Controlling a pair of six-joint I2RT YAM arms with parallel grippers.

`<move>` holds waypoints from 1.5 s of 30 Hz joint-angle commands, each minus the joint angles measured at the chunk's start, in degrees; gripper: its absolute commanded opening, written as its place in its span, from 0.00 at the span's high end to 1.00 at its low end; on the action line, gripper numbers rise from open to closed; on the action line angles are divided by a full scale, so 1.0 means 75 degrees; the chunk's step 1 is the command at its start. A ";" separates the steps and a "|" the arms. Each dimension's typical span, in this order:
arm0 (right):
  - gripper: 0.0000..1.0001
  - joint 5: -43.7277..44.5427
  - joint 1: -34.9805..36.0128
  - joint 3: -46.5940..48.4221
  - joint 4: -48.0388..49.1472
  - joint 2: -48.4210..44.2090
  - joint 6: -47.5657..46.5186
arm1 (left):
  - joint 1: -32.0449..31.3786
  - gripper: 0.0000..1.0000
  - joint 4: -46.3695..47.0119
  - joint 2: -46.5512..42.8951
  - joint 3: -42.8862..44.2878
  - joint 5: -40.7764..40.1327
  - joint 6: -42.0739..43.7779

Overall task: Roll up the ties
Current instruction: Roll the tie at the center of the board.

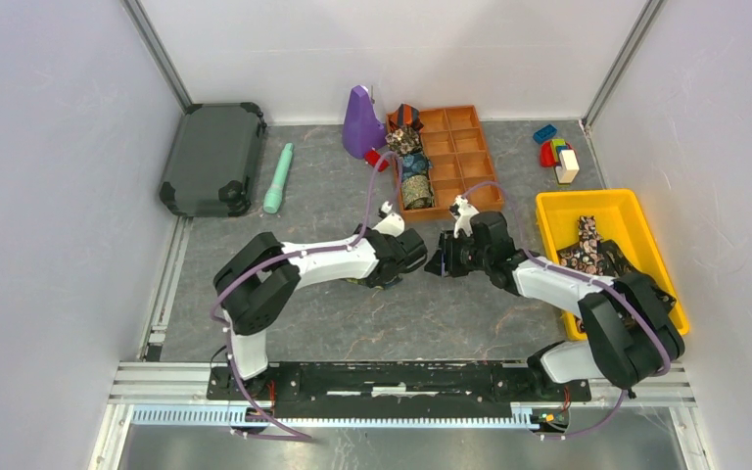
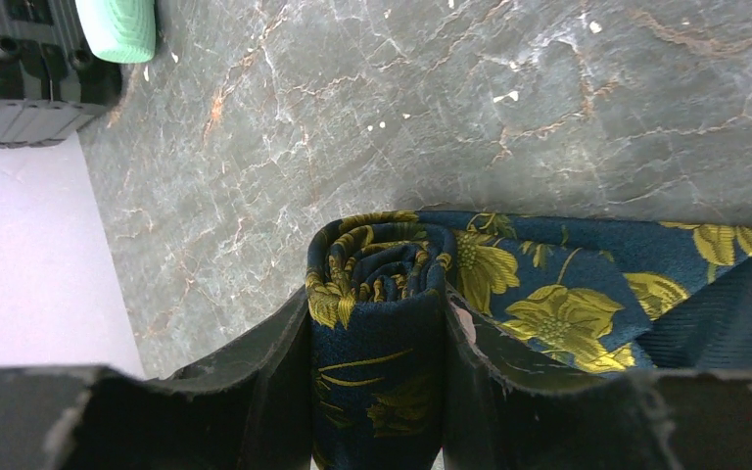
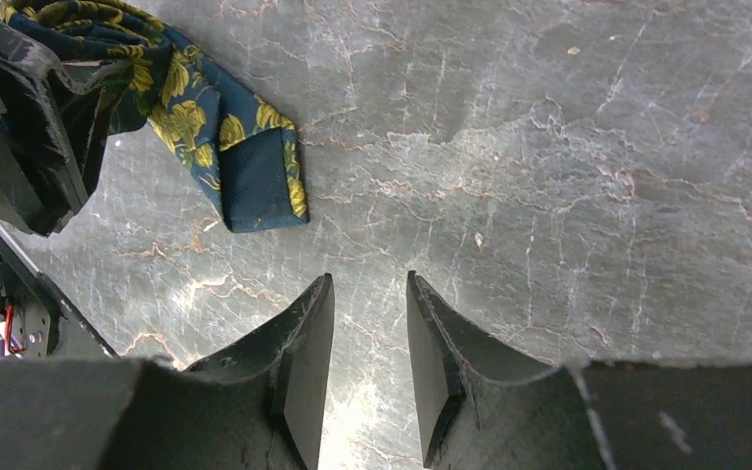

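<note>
One coiled floral tie in left pincer

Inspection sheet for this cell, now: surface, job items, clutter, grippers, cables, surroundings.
Surface: dark marbled tabletop, nothing spilled seen.
Job's things: navy-gold tie part rolled, tail flat on the table; rolled ties in orange tray; loose ties in yellow bin.
Clutter: mint stick, black case, purple object, toy blocks along the far edge.
Grippers: left gripper shut on the tie's roll; right gripper open, empty.
Cables: purple cable loops off each wrist near the tray.
Surroundings: white walls on three sides.
</note>
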 commanded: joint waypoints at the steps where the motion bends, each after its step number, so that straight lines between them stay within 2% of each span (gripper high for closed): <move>1: 0.61 -0.0060 -0.0075 -0.0122 0.0137 -0.0264 -0.0103 | -0.0220 0.72 -0.0417 0.0531 0.0562 -0.0505 -0.0550; 13: 0.61 -0.0017 -0.0147 -0.0288 0.0112 -0.0428 -0.0132 | -0.0684 0.69 -0.0451 0.1424 0.1100 -0.0308 -0.0598; 16: 0.61 -0.0034 -0.0158 -0.0295 0.0112 -0.0445 -0.0128 | -0.0746 0.63 -0.0451 0.1512 0.1160 -0.0157 -0.0533; 27: 0.60 -0.0013 -0.0185 0.0240 -0.0306 -0.0428 -0.0242 | -0.0799 0.33 -0.0463 0.1250 0.1184 0.0198 -0.0259; 45: 0.60 0.0222 -0.0184 0.1426 -0.0880 -0.0027 -0.0386 | -0.0851 0.17 -0.0989 0.0693 0.1605 0.0383 -0.0176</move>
